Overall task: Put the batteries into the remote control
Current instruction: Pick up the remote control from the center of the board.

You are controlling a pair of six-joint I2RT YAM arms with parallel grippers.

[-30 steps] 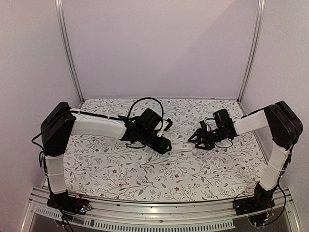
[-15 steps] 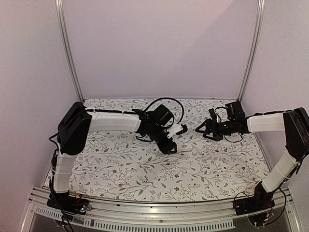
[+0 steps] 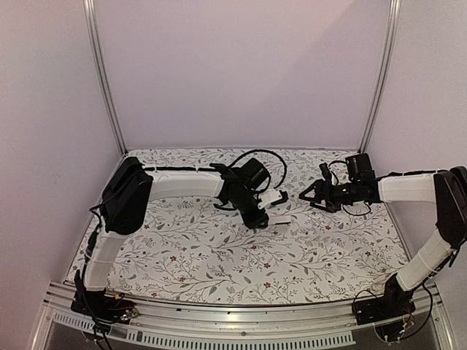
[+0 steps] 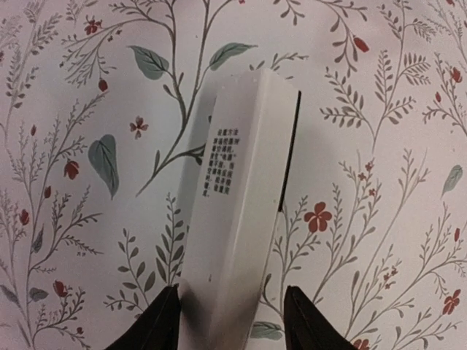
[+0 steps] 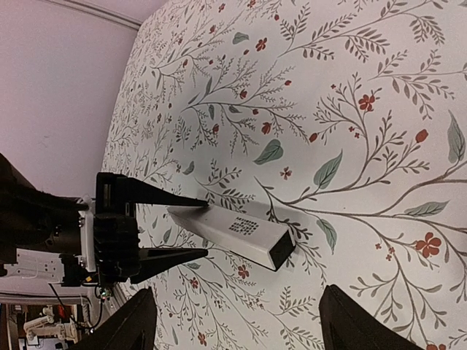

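Left tool (image 4: 230, 310) spread astride one end of remote control (image 4: 241, 189) (seemingly not pinching), right tool (image 5: 237, 306) spread, empty

1. The remote control (image 4: 235, 197) is white, with a small block of dark printed characters on one face and a thin black line down its right edge. In the right wrist view its end face looks black.
2. The tablecloth (image 4: 379, 87) is white, patterned with thin grey-brown stems, grey-green leaves and small red flowers and buds.
3. The left gripper (image 4: 232, 299), at the bottom of the frame, is black, and so is the right gripper (image 5: 237, 292).
4. The left arm (image 3: 182, 184) and right arm (image 3: 408, 186) are white with black joints.
5. The wall (image 3: 241, 73) is pale lilac-pink, and the posts (image 3: 103, 80) are silver.
6. The cable (image 3: 263, 153) is black.
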